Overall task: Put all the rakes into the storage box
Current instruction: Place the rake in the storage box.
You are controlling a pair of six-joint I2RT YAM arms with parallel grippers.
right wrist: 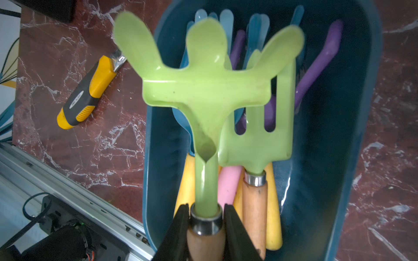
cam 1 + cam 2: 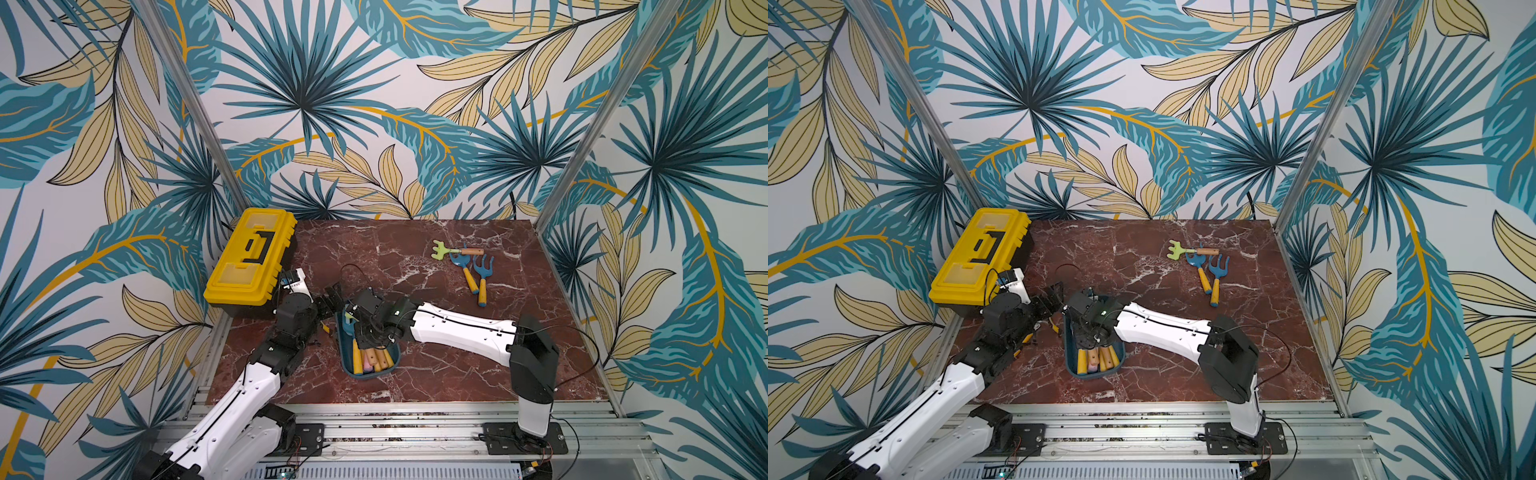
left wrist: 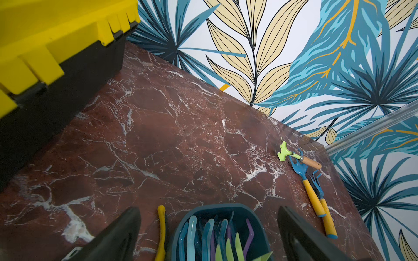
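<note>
Right arm [image 2: 457, 328]: stretched toward frame centre, your right gripper [image 1: 205, 217] clamped on the rake [image 1: 205, 90] handle over the storage box [image 1: 371, 67].
Left arm [image 2: 249, 386]: your left gripper [image 3: 209, 222] spread wide, beside the box.

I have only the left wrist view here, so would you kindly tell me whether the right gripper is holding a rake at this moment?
Observer: Yes. The right wrist view shows the right gripper shut on a green rake at the top of its wooden handle, over the storage box.
Operator: Thank you. What lies under it in the box?
Observer: A green fork with a wooden handle, with yellow handles and a pink handle alongside.
Operator: And is the toolbox open?
Observer: No. In both top views the yellow toolbox has its lid shut.
</note>
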